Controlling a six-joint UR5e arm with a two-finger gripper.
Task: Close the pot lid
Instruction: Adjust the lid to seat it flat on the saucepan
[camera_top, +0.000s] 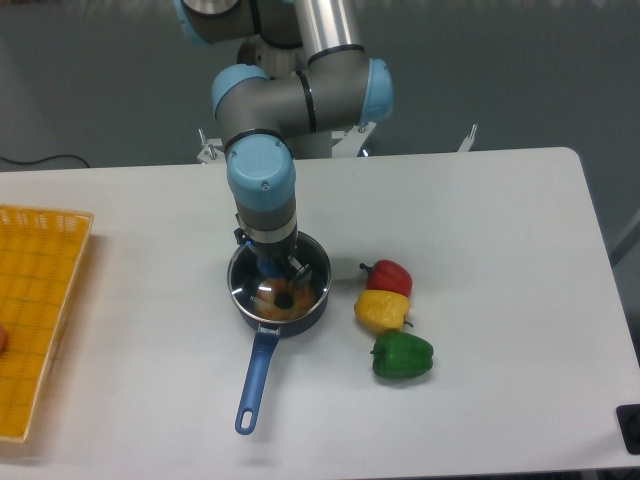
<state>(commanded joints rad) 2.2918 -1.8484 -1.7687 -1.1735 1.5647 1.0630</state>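
The pot (242, 290), a dark navy saucepan, stands at the table's middle with its long blue handle (255, 380) pointing toward the front edge. The pot lid (312, 272) lies flat on the pot's rim, and its blue knob (284, 297) shows at the centre. An orange ring-shaped item is visible through the glass. My gripper (277, 268) hangs straight down with its fingers around the knob. It is partly open, its fingers stand apart, and the knob is held between them. The wrist hides the back part of the lid.
Three peppers lie in a row right of the pot: red (388, 274), yellow (381, 309), green (403, 356). A yellow basket (35, 300) sits at the left edge of the table. A black object (630, 425) pokes in at the front right corner.
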